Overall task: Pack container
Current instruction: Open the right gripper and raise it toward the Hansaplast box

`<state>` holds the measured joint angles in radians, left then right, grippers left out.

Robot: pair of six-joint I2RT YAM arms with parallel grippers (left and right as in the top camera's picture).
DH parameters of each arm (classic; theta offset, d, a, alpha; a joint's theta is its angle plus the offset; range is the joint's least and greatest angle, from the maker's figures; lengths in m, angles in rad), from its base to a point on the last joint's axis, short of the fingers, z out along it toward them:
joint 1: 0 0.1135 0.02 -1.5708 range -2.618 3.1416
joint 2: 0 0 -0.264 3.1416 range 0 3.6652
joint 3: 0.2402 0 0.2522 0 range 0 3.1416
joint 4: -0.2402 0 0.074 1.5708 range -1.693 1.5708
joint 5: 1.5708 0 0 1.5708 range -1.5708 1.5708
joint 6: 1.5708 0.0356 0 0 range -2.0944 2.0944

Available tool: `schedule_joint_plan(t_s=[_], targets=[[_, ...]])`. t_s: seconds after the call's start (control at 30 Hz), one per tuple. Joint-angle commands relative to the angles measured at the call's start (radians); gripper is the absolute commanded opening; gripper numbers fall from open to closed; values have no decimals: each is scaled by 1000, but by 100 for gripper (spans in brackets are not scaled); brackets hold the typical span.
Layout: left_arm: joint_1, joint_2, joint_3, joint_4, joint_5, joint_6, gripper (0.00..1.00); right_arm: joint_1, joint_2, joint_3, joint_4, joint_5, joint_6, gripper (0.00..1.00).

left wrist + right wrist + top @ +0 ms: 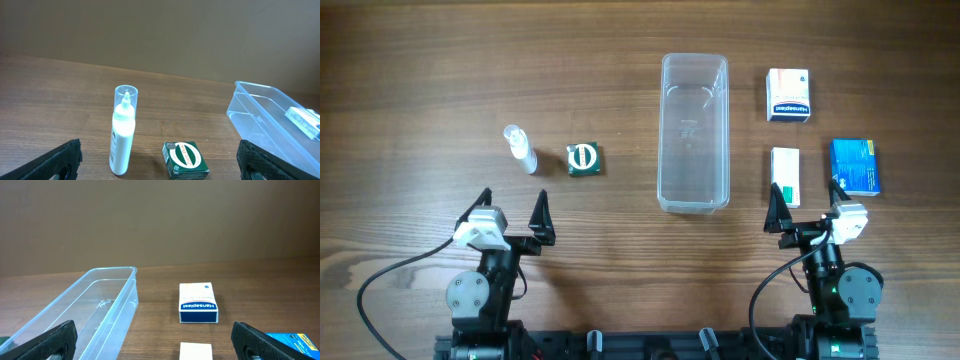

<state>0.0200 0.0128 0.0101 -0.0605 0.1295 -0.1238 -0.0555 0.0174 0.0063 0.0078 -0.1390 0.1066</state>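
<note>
**Overhead: clear tub lies right of the table's middle, both arms at the near edge**

Overhead, the container (693, 132) rests on the wooden table (410, 90), a little right of centre. Its long sides run from the far edge toward the near edge. It touches none of the other items.

Toward the right edge sit three small boxes, all apart from the tub. A white Hansaplast box (788, 95) is farthest back. A white-and-green box (785, 172) lies nearer, and a blue box (855, 166) is just beside it on the right-edge side.

Left of the tub, a green square box (584, 159) lies near a small white bottle with a clear cap (519, 148), which is further toward the left edge. The bottle stands upright.

The left gripper (514, 195) hangs near the near edge, just short of the bottle and the green box. Its jaws are spread wide and hold nothing. In the left wrist view its dark fingers (52, 162) frame both items, with one end of the tub at the right.

The right gripper (805, 188) also sits by the near edge, with its jaws released and nothing between them. One finger is close to the white-and-green box, though contact cannot be judged. The right wrist view shows the tub at the left and the Hansaplast box ahead.
</note>
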Motion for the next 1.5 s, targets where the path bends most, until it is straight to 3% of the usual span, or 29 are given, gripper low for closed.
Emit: schedule_joint_plan(t_s=[0.0,1.23,1.3,1.47], targets=[[7,-5,-5,-4,4,15,100,2,-3,-1,5,-20,-14,100],[7,-5,-5,-4,4,15,100,2,-3,-1,5,-20,-13,100],[7,-5,-5,-4,4,15,100,2,-3,-1,33,-19,-13,100],[7,-5,-5,-4,4,15,100,2,-3,-1,248,-16,143,100]])
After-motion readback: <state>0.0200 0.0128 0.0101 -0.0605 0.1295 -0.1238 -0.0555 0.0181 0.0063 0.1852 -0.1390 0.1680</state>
